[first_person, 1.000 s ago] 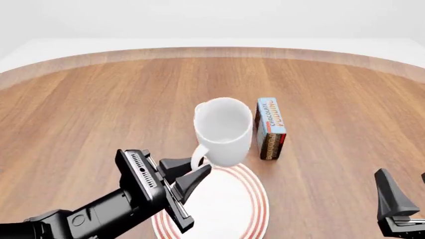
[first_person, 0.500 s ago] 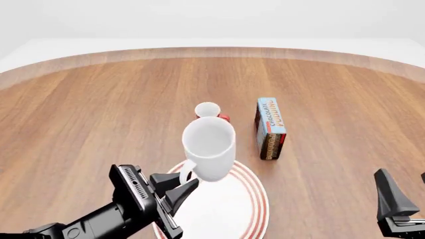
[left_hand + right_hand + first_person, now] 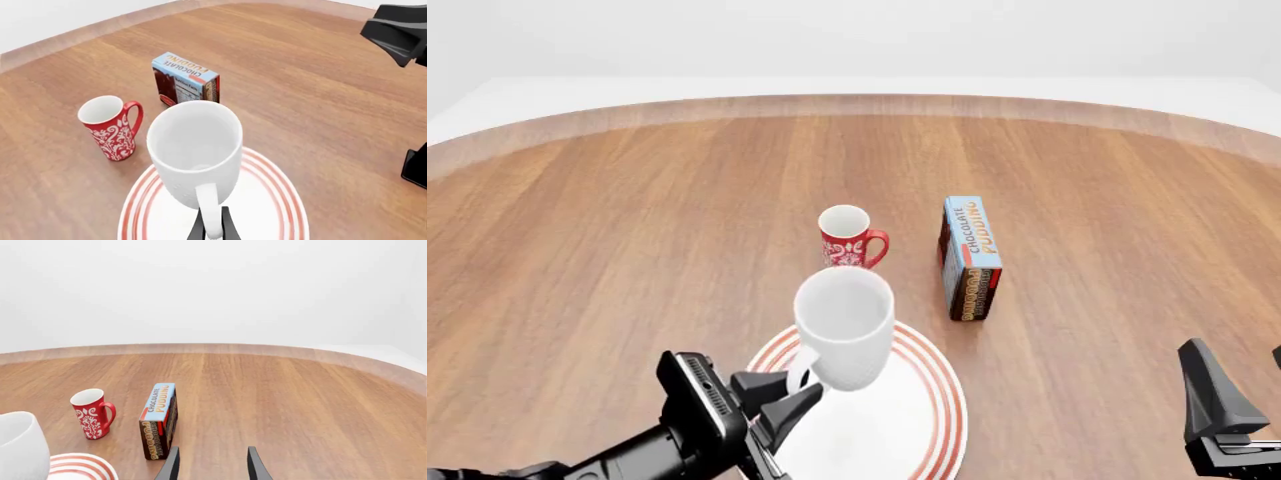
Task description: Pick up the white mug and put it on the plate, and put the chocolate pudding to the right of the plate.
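Over the last second the left tool [image 3: 785, 398] has drawn back toward the near edge of the counter [image 3: 601, 250], lowering the white mug [image 3: 845, 327], already held in the air, toward the plate [image 3: 941, 385]; the red mug [image 3: 850, 237] that it hid then now shows plainly beyond the plate.

The left tool is clamped on the white mug's loop handle, its fingers [image 3: 229, 231] pinching the handle from both sides in the left wrist view. The mug hangs from that hold with its mouth tipped up and forward, and it appears to be still in the air above the plate's far half, not yet resting on it. So the move in hand turns on one relation: the mug is already over the plate, and what remains, as I judge it, is to go straight down and let go.

The right tool [image 3: 212, 465] hovers near the counter's edge, right of the plate, jaws apart and empty. The chocolate pudding stands on its long edge beyond the plate and to its right, ahead of the right tool and well to its left, its long axis running away from that tool. The right arm is no nearer to it than the left.
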{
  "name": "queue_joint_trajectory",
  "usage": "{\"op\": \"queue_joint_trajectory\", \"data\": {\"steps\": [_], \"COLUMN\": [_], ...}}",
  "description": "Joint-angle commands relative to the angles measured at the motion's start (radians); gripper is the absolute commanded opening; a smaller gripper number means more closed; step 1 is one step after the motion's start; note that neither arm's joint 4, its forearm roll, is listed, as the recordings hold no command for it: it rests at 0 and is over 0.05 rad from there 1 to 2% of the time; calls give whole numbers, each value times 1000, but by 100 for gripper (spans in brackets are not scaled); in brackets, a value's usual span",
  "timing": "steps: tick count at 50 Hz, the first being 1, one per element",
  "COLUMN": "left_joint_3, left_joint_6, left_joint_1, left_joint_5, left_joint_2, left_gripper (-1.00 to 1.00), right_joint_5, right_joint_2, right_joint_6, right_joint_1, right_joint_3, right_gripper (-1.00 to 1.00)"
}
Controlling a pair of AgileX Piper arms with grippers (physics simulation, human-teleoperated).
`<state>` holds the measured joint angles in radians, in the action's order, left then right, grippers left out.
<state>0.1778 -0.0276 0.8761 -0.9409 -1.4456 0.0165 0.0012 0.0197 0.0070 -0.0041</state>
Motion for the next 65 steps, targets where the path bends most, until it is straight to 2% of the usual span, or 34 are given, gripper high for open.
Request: {"op": "queue_joint_trajectory", "data": {"steps": [1, 65], "left_joint_3": [-9, -26], "left_joint_6": [7, 65], "left_joint_1": [0, -18], "left_joint_5": [-8, -93], "left_joint_2": [-21, -184], "left_gripper": [-100, -100], "right_joint_5": [0, 0], "right_joint_2": [0, 0], "right_joint_6": [-1, 0], "right_joint_1": [0, 0], "right_joint_3": [0, 0], "right_gripper": [100, 100]}}
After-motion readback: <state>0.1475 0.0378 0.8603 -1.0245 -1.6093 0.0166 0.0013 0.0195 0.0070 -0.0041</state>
